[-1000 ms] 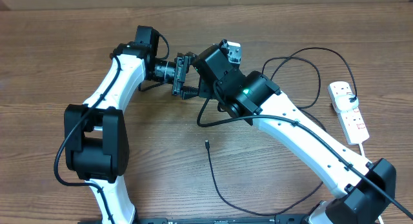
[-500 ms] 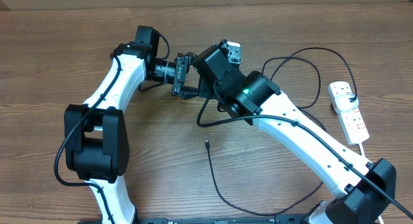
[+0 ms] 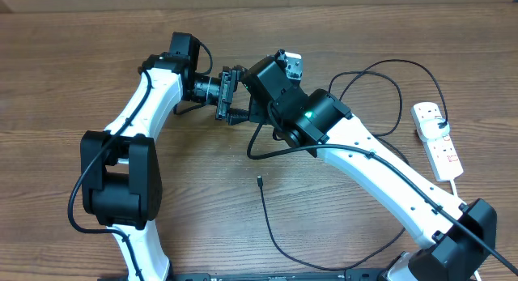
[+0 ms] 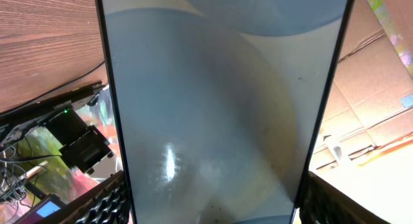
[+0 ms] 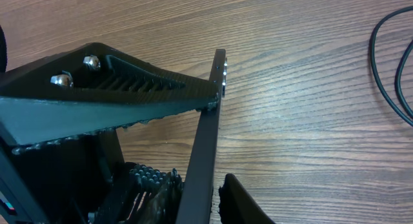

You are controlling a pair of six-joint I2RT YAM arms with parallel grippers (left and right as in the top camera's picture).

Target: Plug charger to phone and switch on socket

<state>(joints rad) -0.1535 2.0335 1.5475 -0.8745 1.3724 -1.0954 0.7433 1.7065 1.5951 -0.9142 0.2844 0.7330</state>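
No lettering, brand or number can be read anywhere. The slim smartphone with a pale blue screen (image 4: pixel 219 108), which fills the middle of the left wrist view, shows only soft blue and grey shapes and a streak of glare. On the white oblong power strip (image 3: pixel 438 140), at the right edge of the overhead view, any markings are too small to make out.

left hand (image 4: pixel 216 201): clamped | right hand (image 5: pixel 221 139): jaws nearly closed | wrists meeting

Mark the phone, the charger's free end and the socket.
phone (image 4: pixel 219 108), left wrist view, middle of screen.
charger (image 3: pixel 258 181), overhead view, connector at free end.
socket (image 3: pixel 438 143), overhead view, middle of white body.
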